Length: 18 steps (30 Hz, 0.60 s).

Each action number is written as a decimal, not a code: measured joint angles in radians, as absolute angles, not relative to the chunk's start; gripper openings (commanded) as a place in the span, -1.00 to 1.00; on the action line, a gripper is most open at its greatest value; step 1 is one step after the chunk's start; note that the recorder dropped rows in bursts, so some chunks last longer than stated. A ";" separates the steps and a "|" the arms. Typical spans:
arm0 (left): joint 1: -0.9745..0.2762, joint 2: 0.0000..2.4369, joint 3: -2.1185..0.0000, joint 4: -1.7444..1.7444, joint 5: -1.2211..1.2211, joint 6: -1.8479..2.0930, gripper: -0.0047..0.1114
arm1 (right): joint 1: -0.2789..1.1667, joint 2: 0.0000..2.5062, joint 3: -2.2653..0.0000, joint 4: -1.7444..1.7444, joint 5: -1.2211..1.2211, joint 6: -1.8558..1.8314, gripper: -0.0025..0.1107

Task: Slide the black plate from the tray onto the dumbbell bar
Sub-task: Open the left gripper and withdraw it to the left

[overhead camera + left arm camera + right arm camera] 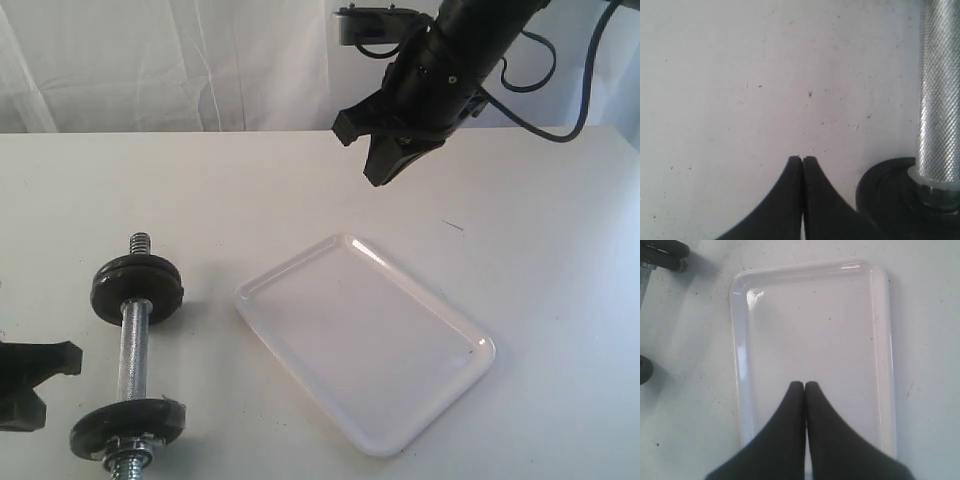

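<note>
Black plate (pixel 137 288): found threaded on the dumbbell bar (pixel 133 345) at its far end, with bare thread showing beyond it. A second black disc (pixel 128 425) sits on the near end (the two look alike; taking the far one as the task's plate is my judgement). The bar lies on the desk (pixel 520 220) toward the near-left corner.

Left end effector (pixel 802 160): clenched on nothing, low at the near-left edge, just beside the bar but apart from it.

Tray (pixel 370 340): mid-desk toward the near edge, holding nothing.

Right end effector (pixel 805 386): clenched, empty, raised above the far edge, right of centre.

Assessment: the sliding step appears complete. The next move calls only for the left arm to go back and shift the bar a little to the left.

Surface: white, matt, finely speckled. Room: white cloth backdrop (pixel 150 60) behind the far edge.
</note>
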<state>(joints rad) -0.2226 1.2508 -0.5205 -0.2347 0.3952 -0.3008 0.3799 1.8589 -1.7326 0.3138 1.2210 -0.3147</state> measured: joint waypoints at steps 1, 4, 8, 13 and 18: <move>-0.223 1.251 -0.512 -0.235 0.399 -0.303 -0.92 | 0.380 1.859 -1.733 0.314 1.221 -0.315 -0.96; -0.223 1.251 -0.498 -0.238 0.403 -0.305 -0.92 | 0.380 1.859 -1.733 0.314 1.221 -0.315 -0.96; -0.223 1.251 -0.493 -0.278 0.412 -0.301 -0.92 | 0.380 1.859 -1.733 0.314 1.221 -0.315 -0.96; -0.223 1.251 -0.493 -0.425 0.418 -0.194 -0.92 | 0.380 1.859 -1.733 0.314 1.221 -0.315 -0.96; -0.255 1.251 -0.493 -0.562 0.404 -0.091 -0.92 | 0.380 1.859 -1.733 0.314 1.221 -0.315 -0.96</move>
<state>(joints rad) -0.2548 1.2508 -0.4928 -0.5622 0.4041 -0.0908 0.3799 1.8589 -1.7326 0.3138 1.2210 -0.3147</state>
